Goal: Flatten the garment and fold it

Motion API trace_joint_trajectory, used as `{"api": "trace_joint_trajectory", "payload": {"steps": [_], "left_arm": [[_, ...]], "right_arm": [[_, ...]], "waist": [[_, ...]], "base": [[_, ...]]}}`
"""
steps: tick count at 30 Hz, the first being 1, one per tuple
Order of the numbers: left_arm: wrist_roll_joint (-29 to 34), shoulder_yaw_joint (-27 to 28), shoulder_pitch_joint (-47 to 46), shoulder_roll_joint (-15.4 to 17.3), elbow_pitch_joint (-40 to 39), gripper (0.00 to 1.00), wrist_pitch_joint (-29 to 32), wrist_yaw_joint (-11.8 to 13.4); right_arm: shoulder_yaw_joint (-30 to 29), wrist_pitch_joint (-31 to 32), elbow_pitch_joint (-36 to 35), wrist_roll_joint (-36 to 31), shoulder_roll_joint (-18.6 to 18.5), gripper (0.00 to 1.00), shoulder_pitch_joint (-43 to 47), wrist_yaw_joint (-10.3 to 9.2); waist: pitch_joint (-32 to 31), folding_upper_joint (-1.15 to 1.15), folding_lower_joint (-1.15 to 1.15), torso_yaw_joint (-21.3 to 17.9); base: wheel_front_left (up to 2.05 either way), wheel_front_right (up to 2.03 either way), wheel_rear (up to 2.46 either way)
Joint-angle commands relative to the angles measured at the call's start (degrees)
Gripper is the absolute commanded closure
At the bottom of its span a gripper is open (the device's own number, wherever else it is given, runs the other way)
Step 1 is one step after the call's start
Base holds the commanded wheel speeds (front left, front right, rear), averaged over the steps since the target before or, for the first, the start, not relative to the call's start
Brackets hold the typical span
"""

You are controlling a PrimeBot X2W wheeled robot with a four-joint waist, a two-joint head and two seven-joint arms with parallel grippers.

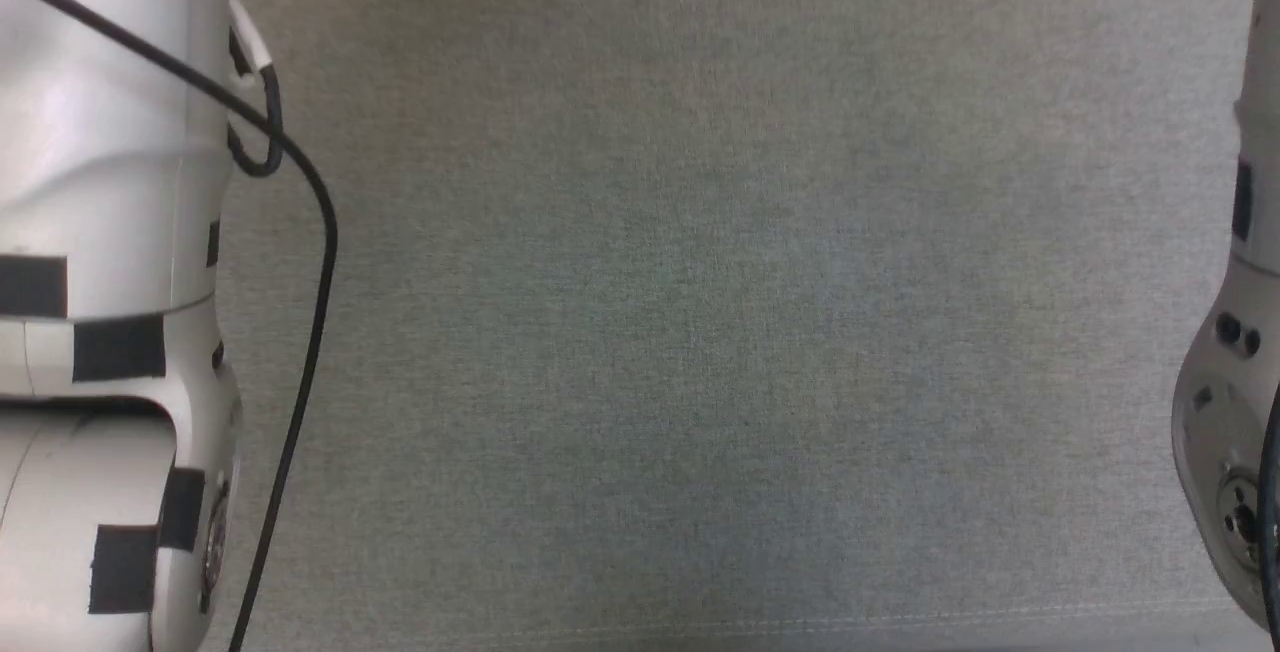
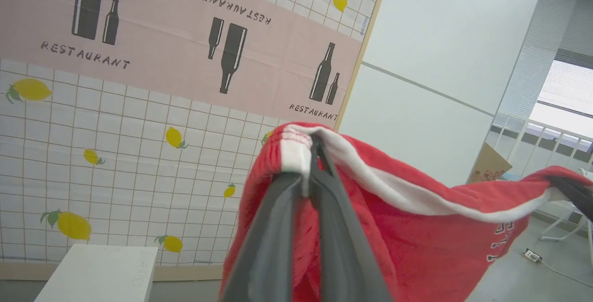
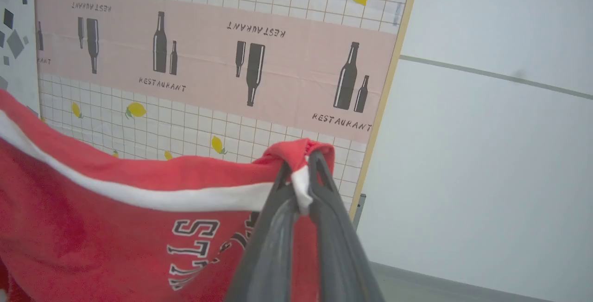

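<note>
Left wrist view is showing the left pincer (image 2: pixel 309 153) clenching one white-trimmed corner of the garment (image 2: pixel 417 246). The right pincer (image 3: pixel 300 165) is gripping the opposite corner, so the red cloth is hanging stretched between them, in the air. Spreading it on the grey surface (image 1: pixel 700 332) and folding it are seemingly remaining. Its lower edge is being cut off, and the lettering is partly hidden.

You are seeing the red garment (image 3: pixel 92 228) hanging stretched in the air; a white stripe is running along its top, with dark lettering, seemingly "LLS", below.
</note>
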Motion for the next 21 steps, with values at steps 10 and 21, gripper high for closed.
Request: {"api": "trace_joint_trajectory", "payload": {"steps": [10, 21], "left_arm": [[-1.57, -7.61, 13.31, 0.77, 5.44, 1.00, -0.65, -2.70], [-8.99, -19.69, 43.41, 3.58, 0.02, 1.00, 6.97, -2.89]], "right_arm": [[3.36, -2.10, 5.55, 2.12, 0.01, 1.00, 11.26, -0.09], [3.63, 12.56, -4.96, 9.15, -1.67, 1.00, 44.63, -0.09]], "waist": [[-1.33, 0.00, -0.01, -0.03], [-12.22, 0.00, -0.01, 1.44]], "base": [[0.00, 0.00, 0.00], [0.00, 0.00, 0.00]]}}
